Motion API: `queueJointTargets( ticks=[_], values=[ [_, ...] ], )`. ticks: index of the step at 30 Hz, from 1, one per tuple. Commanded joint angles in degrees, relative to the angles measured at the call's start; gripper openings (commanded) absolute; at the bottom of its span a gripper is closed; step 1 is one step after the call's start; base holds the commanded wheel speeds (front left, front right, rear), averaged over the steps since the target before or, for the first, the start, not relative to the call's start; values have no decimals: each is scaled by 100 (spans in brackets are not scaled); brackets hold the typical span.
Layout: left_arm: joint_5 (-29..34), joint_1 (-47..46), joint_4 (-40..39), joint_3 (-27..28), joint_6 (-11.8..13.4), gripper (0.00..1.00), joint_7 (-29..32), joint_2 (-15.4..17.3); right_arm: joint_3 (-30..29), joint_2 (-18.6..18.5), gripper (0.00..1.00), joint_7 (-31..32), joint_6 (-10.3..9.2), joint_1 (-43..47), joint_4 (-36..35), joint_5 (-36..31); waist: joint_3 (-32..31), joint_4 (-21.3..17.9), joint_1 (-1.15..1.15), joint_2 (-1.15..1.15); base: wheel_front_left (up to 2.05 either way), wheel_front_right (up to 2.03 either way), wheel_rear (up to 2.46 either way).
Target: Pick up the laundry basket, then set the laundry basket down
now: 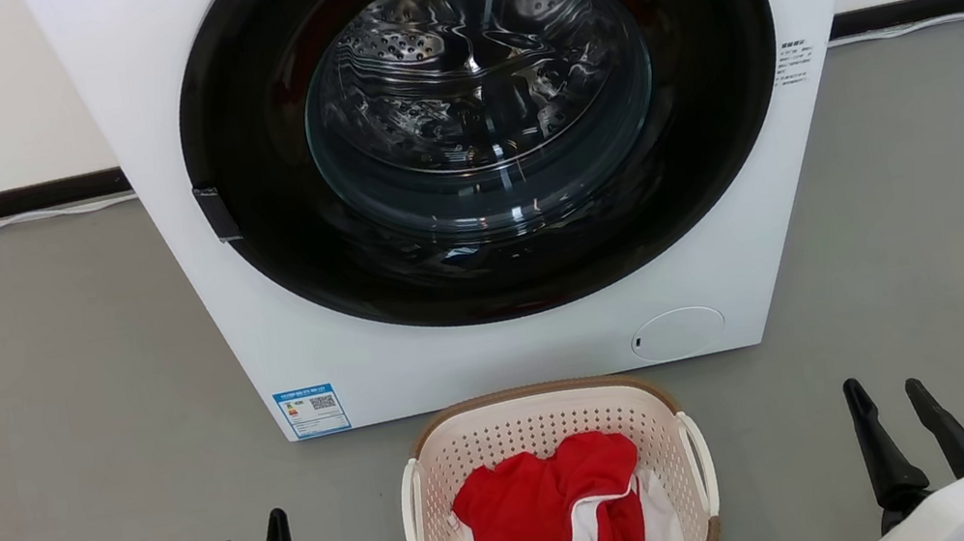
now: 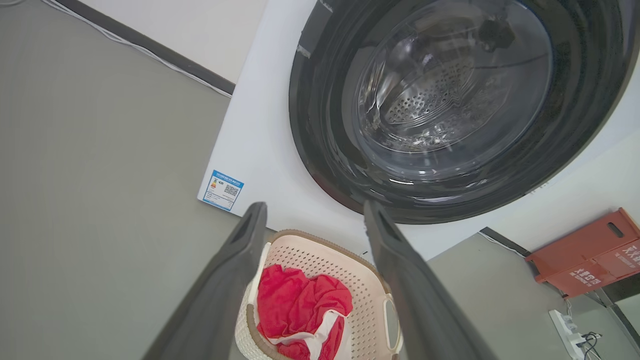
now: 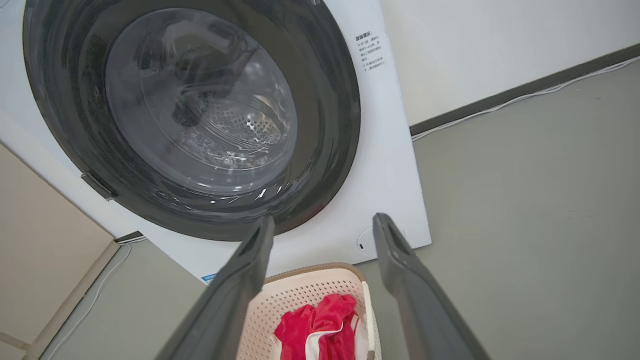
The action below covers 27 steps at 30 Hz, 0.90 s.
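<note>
While the washer (image 1: 496, 356) looms behind, the basket (image 1: 490, 436) sits just before it, holding red cloth (image 1: 541, 505). Its long axis runs left to right, with a handle (image 1: 411, 508) on each side. It lies between the left gripper (image 1: 251, 531) and right gripper (image 1: 881, 385), both spread wide, empty and about equally near.

laundry basket (image 1: 509, 432): near end cut off at bottom edge
its floor: hidden under red garment (image 1: 531, 507)
sticker (image 1: 312, 411): print too small
</note>
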Motion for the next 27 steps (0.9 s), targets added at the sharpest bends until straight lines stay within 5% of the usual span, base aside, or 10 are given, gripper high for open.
queueJointTargets(
  ticks=[1, 27],
  values=[
    [264, -150, -119, 143, 36, 100, -95, 62, 113, -93, 100, -123, 30, -320, -118, -261, -8, -1, 0, 0, 0, 0, 0],
    [2141, -144, -91, 210, 122, 100, -532, 85, 80, -142, 100, -560, 39, -338, -18, -2192, -1, -13, 0, 0, 0, 0, 0]
  ],
)
